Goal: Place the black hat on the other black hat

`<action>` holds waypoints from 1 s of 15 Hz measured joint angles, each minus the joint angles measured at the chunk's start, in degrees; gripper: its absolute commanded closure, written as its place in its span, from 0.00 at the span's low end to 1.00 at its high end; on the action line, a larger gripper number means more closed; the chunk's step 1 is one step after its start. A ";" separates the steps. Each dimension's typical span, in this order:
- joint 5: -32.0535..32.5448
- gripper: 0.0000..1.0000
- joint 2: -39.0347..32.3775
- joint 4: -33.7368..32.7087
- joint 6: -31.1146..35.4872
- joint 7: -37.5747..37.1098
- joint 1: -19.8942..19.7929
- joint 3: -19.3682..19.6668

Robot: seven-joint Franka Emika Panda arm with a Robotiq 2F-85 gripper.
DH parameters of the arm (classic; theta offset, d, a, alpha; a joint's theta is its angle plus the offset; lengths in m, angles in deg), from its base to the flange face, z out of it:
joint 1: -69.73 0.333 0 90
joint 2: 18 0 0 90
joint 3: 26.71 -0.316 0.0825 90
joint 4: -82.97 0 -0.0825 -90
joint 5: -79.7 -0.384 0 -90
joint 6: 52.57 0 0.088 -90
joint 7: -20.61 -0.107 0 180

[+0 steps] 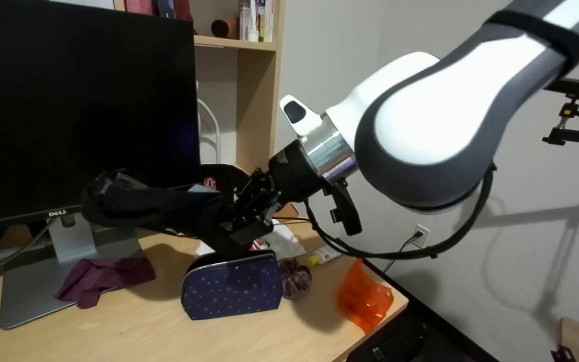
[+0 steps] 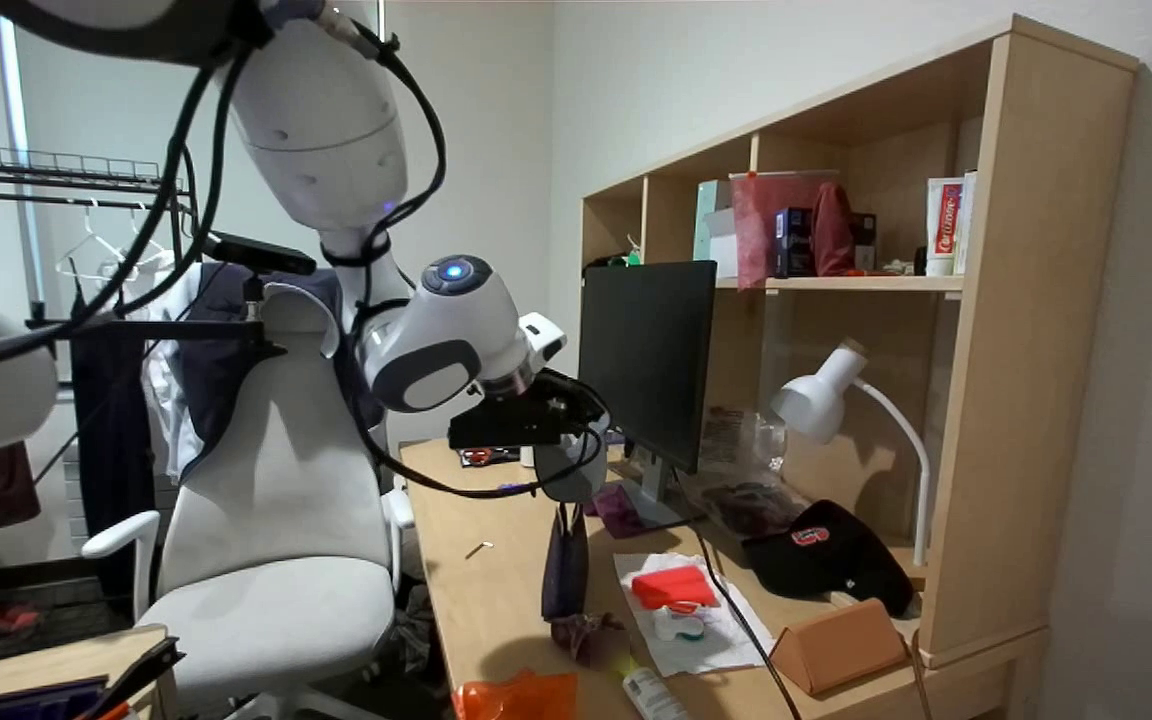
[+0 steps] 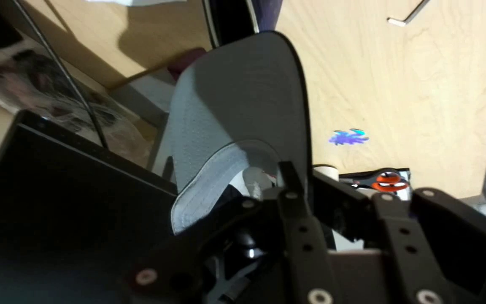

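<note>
A black hat with a grey underside is held in the air; its grey brim fills the middle of the wrist view. The held hat also shows in both exterior views. My gripper is shut on the hat's edge near the brim, one finger inside and one outside. The gripper holds it above the desk, in front of the monitor. The other black hat, with a red logo, rests on the desk at the back by the shelf. It is partly hidden behind the gripper in an exterior view.
A blue starred pouch stands open below the held hat. The monitor is close beside the gripper. A white lamp stands behind the resting hat. A brown case, a white sheet with red items and a cable lie nearby.
</note>
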 measured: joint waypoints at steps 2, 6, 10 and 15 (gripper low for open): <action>0.68 0.90 3.89 2.26 2.17 -4.35 -0.24 0.06; 0.68 0.91 5.81 2.63 1.83 -5.78 -0.16 -0.01; 3.14 0.91 -1.72 -0.14 0.46 -5.94 -4.68 -4.00; 12.72 0.91 -11.02 -5.37 -5.88 -15.19 -16.39 -6.48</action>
